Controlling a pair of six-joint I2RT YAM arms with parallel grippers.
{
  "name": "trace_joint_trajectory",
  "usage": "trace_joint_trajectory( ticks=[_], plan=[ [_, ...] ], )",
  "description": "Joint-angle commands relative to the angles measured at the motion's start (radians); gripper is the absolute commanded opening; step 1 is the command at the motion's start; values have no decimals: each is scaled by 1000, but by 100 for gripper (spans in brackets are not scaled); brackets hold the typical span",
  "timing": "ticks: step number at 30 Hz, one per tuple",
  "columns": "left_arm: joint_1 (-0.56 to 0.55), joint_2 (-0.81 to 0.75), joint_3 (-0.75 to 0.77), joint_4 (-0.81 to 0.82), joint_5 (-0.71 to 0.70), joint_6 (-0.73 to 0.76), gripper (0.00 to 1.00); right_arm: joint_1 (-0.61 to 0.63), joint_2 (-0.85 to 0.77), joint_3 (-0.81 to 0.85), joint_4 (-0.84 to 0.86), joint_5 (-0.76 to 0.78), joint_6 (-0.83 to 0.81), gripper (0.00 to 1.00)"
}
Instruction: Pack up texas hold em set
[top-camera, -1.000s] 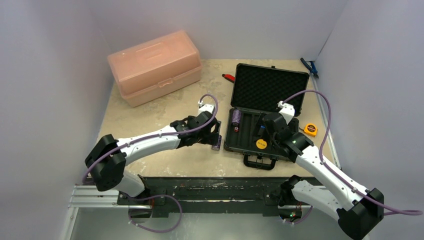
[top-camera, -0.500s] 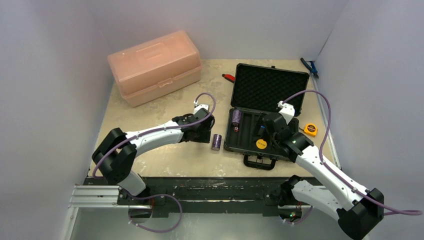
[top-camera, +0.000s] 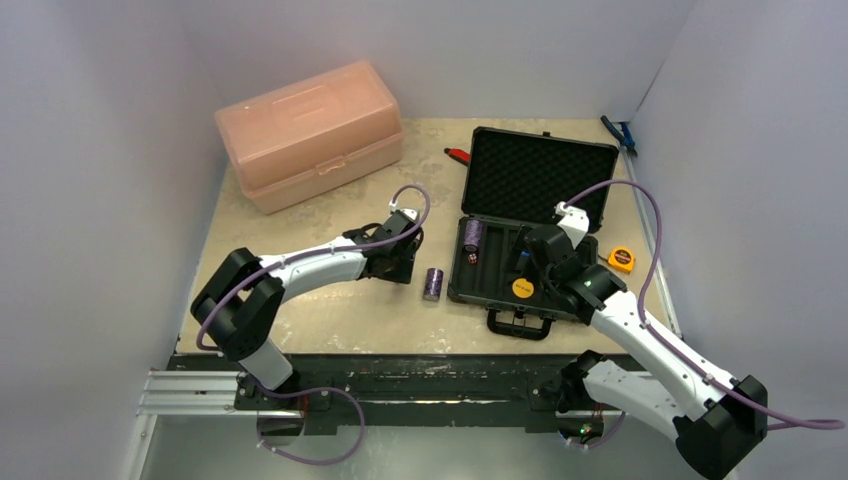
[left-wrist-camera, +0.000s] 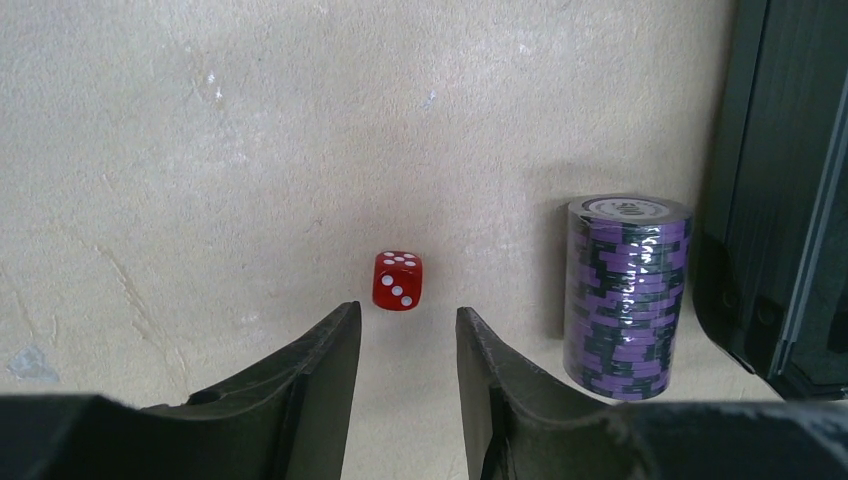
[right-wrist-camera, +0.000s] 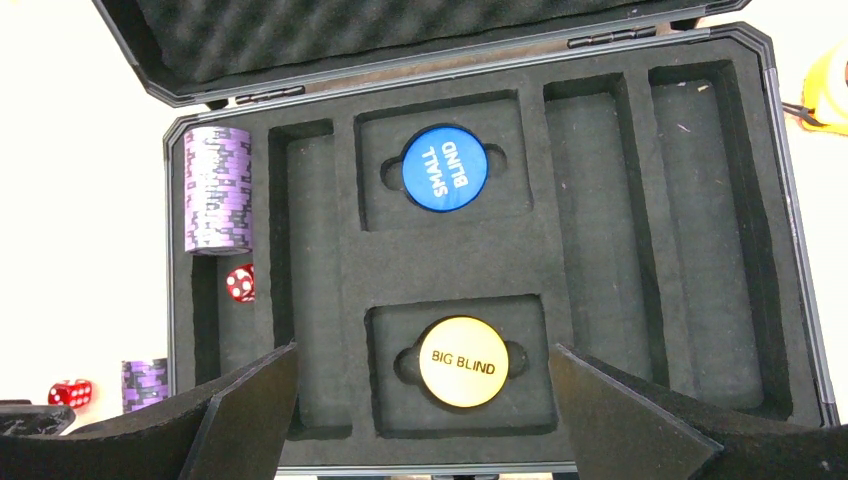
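The black briefcase (top-camera: 540, 180) lies open on the table, its foam tray toward me. One purple chip stack (right-wrist-camera: 216, 189) lies in the tray's left slot, with a red die (right-wrist-camera: 240, 283) just below it. The yellow disc (right-wrist-camera: 463, 361) marked BIG BLIND and a blue disc (right-wrist-camera: 444, 168) sit in the middle pockets. A second purple stack (left-wrist-camera: 626, 295) lies on its side on the table left of the case. Another red die (left-wrist-camera: 398, 281) rests just beyond the tips of my left gripper (left-wrist-camera: 407, 318), whose jaws stand narrowly apart and empty. My right gripper (right-wrist-camera: 422, 347) hangs wide open over the tray.
A translucent pink box (top-camera: 310, 132) stands at the back left. A yellow tape measure (top-camera: 621, 259) lies right of the case. A red-handled tool (top-camera: 456, 154) lies behind the case and a blue tool (top-camera: 620, 133) sits in the back right corner.
My left gripper has drawn back to the left, away from the purple stack on the table, and its jaws have narrowed. The right arm has not moved.
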Motion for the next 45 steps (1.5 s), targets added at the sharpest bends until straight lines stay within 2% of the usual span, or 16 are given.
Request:
trace_joint_trajectory(
  ticks=[1,13,25,32,35,36,45],
  plan=[
    [7,21,6,32,14,51,39,-2,7,4,10,21,4,99],
    [10,73,22,35,6,81,38,-2,17,6,12,19,2,99],
    [11,99,41,47,-1,101,33,-2,17,5,12,18,2,99],
    [11,110,44,52,-7,111,21,-3,13,5,10,16,3,99],
    [10,106,38,55,-12,112,3,-2,12,3,10,16,4,99],
    [10,104,36,57,-15,112,0,-3,12,3,10,16,4,99],
    [9,54,41,18,-19,88,0,-3,13,3,13,18,3,99]
  ],
)
